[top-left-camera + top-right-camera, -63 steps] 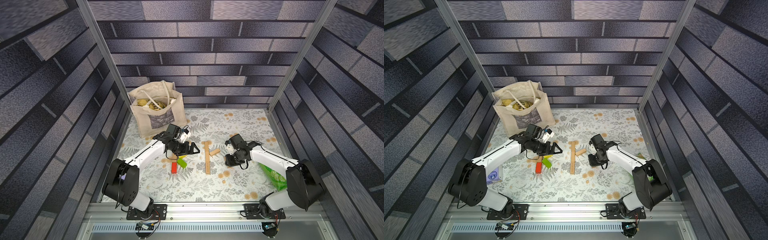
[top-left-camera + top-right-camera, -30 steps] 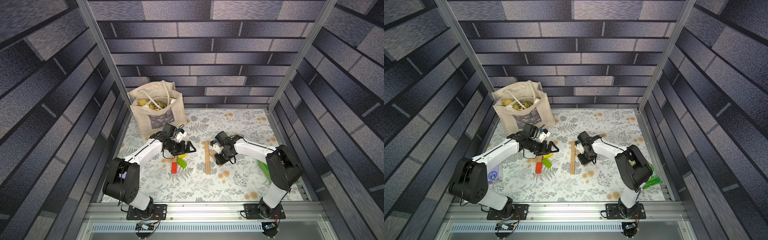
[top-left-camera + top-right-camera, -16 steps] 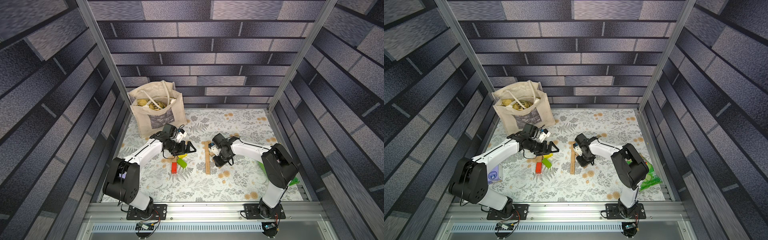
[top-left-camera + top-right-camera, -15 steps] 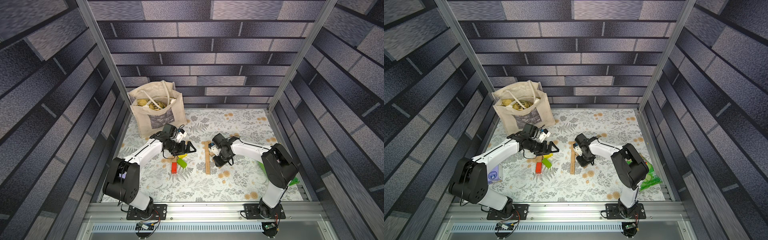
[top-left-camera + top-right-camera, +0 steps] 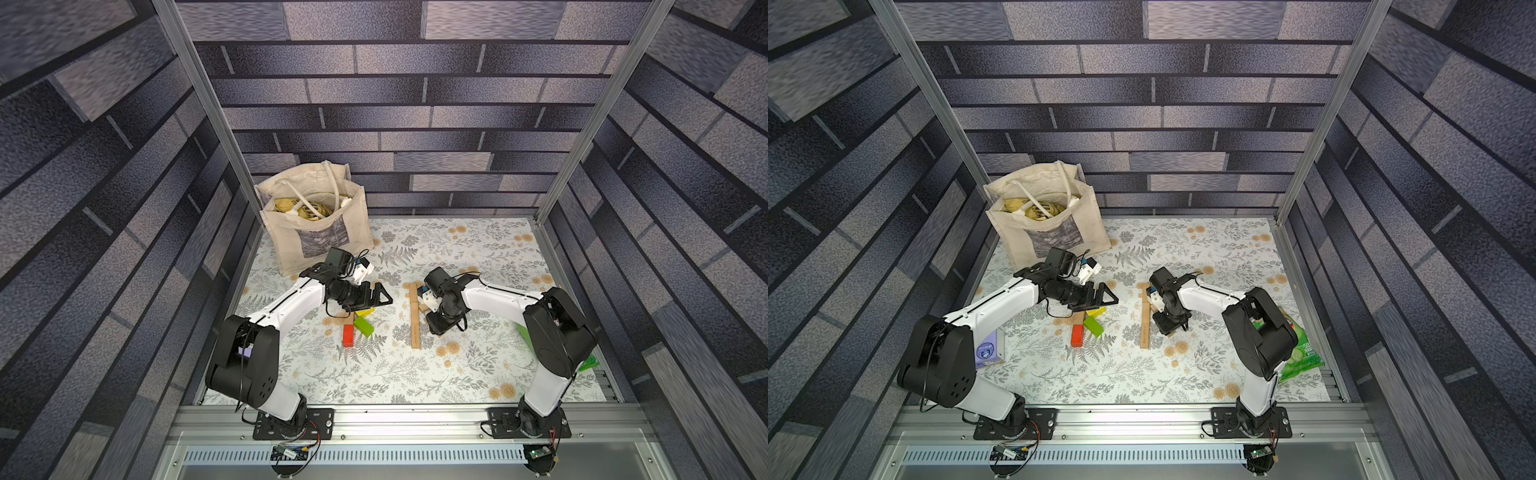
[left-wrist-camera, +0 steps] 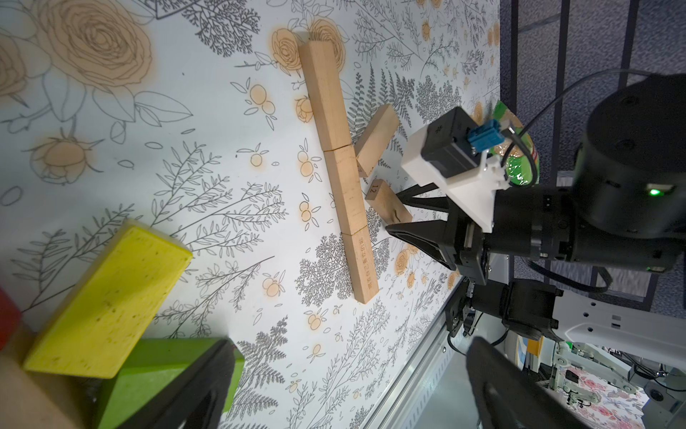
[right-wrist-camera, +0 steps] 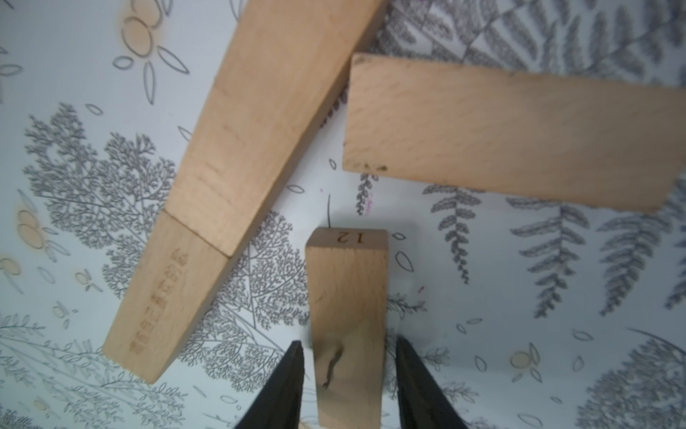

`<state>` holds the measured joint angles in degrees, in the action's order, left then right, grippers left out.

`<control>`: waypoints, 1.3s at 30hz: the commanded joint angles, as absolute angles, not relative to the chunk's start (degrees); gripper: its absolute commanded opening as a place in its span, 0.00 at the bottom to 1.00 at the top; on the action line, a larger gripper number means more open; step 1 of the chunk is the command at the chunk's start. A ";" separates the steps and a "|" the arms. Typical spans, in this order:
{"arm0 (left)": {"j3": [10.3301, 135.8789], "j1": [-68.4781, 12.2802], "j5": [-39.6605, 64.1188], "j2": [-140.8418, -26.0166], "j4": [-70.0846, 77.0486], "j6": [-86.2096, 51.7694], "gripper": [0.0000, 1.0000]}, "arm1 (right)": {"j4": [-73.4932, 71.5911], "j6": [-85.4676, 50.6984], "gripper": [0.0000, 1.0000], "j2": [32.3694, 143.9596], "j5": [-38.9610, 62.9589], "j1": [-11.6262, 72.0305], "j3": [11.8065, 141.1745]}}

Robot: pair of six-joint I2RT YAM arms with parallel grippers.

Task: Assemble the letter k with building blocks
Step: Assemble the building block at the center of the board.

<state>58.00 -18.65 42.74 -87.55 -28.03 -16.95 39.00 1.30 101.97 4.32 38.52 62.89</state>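
Observation:
The letter k lies at mid-table. Its spine (image 5: 414,316) (image 6: 343,178) is three tan building blocks end to end. One slanted tan block (image 6: 375,143) (image 7: 512,133) touches the spine's middle. A second tan block marked 12 (image 6: 388,202) (image 7: 347,315) lies on the mat, its numbered end a little short of the spine. My right gripper (image 7: 347,345) (image 5: 436,322) is open and straddles it, with a small gap on each side. My left gripper (image 5: 376,293) (image 6: 349,375) hangs wide open and empty over loose yellow (image 6: 107,297), green (image 6: 159,364) and red (image 5: 348,335) blocks.
A canvas tote bag (image 5: 316,224) stands at the back left. In a top view, a green packet (image 5: 1300,353) lies behind the right arm's base and a purple tissue pack (image 5: 988,351) sits by the left arm. A metal rail (image 5: 395,415) runs along the table's front edge.
My right arm has swung left to the spine with the block marked 12. Its jaws have now parted off the block. The left arm has barely moved.

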 commanded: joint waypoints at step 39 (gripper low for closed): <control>57.71 -19.16 44.14 -87.99 -28.70 -15.03 1.00 | 40.79 -3.32 0.43 98.81 -1.65 39.02 59.23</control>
